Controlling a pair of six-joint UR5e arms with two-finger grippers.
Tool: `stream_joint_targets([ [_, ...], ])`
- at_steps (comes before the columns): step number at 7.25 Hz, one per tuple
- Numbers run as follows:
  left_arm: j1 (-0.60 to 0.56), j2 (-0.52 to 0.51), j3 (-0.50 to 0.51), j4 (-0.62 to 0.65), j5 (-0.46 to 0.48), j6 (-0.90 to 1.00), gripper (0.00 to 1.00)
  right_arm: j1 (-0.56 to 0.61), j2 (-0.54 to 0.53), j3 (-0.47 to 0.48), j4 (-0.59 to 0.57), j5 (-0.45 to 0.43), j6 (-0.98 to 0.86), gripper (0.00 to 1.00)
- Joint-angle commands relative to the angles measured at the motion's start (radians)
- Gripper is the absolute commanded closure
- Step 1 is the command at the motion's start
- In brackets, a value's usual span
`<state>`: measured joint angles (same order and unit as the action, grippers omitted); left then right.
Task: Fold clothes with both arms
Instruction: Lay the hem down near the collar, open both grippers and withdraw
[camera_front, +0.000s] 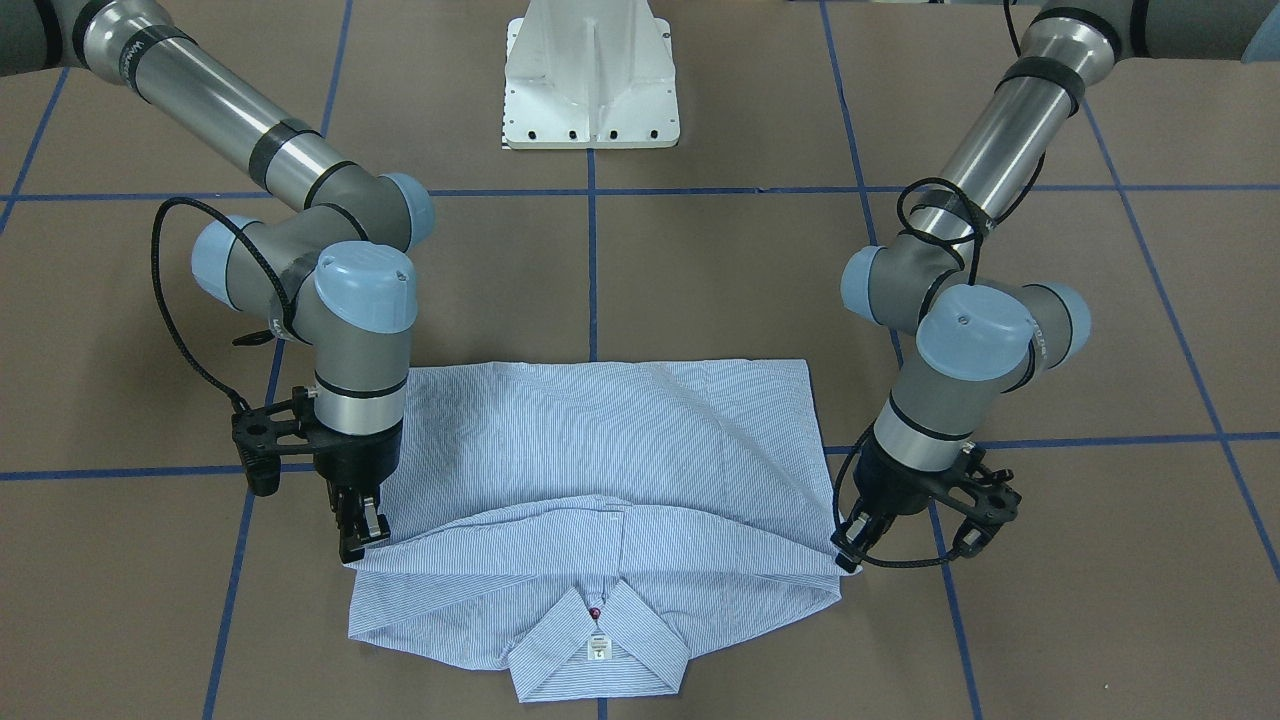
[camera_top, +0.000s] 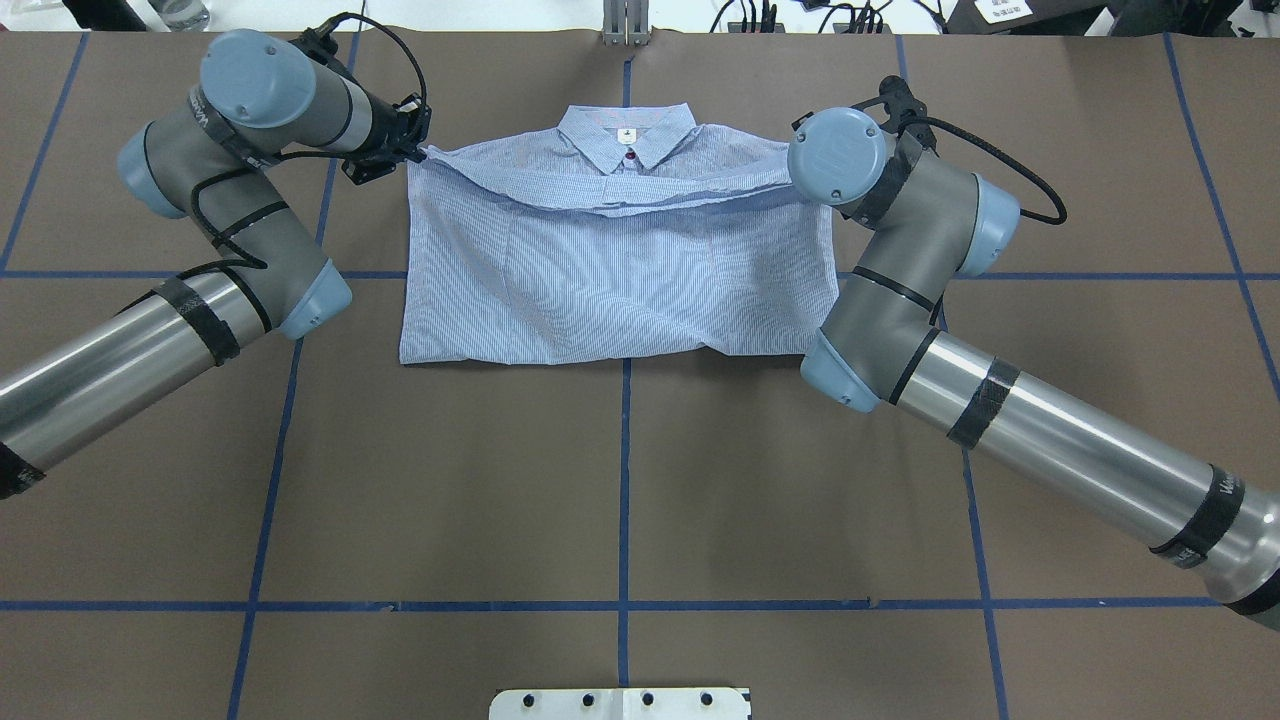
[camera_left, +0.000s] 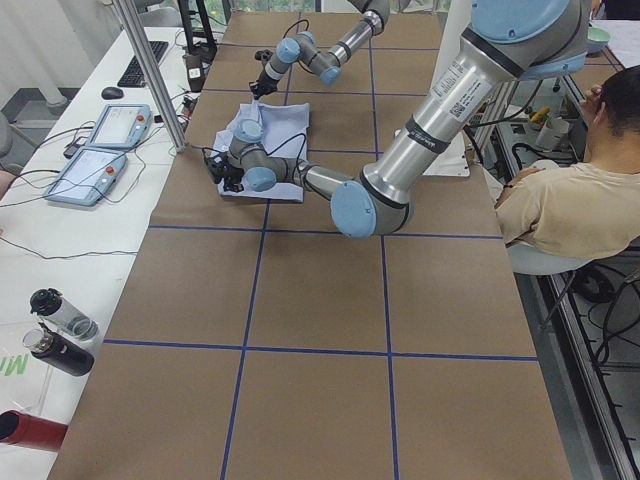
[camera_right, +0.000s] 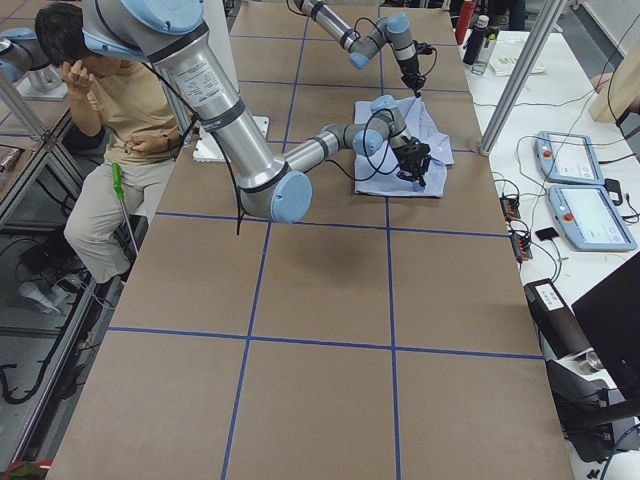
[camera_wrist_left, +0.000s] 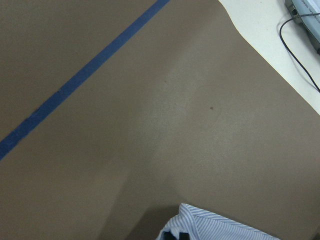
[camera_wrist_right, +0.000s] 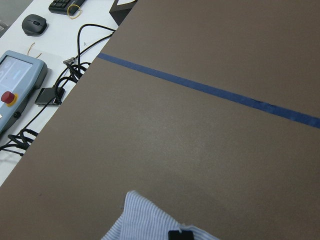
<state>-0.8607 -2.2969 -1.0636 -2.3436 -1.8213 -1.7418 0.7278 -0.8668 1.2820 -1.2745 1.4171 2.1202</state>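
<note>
The striped shirt (camera_front: 600, 430) lies flat on the brown table, its lower half folded up toward the collar (camera_front: 600, 640). My left gripper (camera_front: 848, 550) is shut on the folded edge's corner at the shirt's side, also seen in the overhead view as the left gripper (camera_top: 418, 152). At the opposite corner of that edge, my right gripper (camera_front: 362, 535) is shut on the cloth. In the overhead view the right wrist covers its gripper, beside the shirt (camera_top: 600, 270). Each wrist view shows a pinched bit of shirt (camera_wrist_left: 215, 227) and shirt (camera_wrist_right: 145, 220) at the bottom edge.
The white pedestal base (camera_front: 592, 80) stands behind the shirt. Blue tape lines (camera_top: 624, 480) grid the table. A seated person (camera_left: 570, 200) is beside the table. Teach pendants (camera_right: 590, 190) and cables lie on the far bench, bottles (camera_left: 60, 330) at its end.
</note>
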Motion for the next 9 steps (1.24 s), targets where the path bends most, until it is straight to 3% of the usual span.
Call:
stream_joint_targets([
  [1,0.008,0.001,0.004,-0.002,0.013,0.023,0.82,0.004,0.0,-0.021,0.017,-0.001,-0.006,1.0],
  [2,0.006,0.005,0.004,-0.002,0.013,0.071,0.66,0.005,0.0,-0.021,0.017,-0.001,-0.009,0.81],
  [3,0.003,0.005,0.004,-0.002,0.013,0.08,0.6,0.005,0.002,-0.021,0.017,0.0,-0.013,0.52],
  [5,-0.015,0.008,-0.033,-0.014,0.002,0.097,0.54,0.025,0.005,0.02,0.023,0.02,-0.023,0.49],
  [7,-0.026,0.084,-0.166,-0.017,-0.082,0.097,0.53,0.015,-0.148,0.257,0.023,0.085,-0.037,0.42],
  [8,-0.026,0.156,-0.253,-0.019,-0.084,0.097,0.53,-0.031,-0.226,0.357,0.018,0.088,-0.019,0.4],
  [9,-0.027,0.174,-0.278,-0.017,-0.084,0.097,0.53,-0.068,-0.274,0.417,0.018,0.091,0.031,0.39],
])
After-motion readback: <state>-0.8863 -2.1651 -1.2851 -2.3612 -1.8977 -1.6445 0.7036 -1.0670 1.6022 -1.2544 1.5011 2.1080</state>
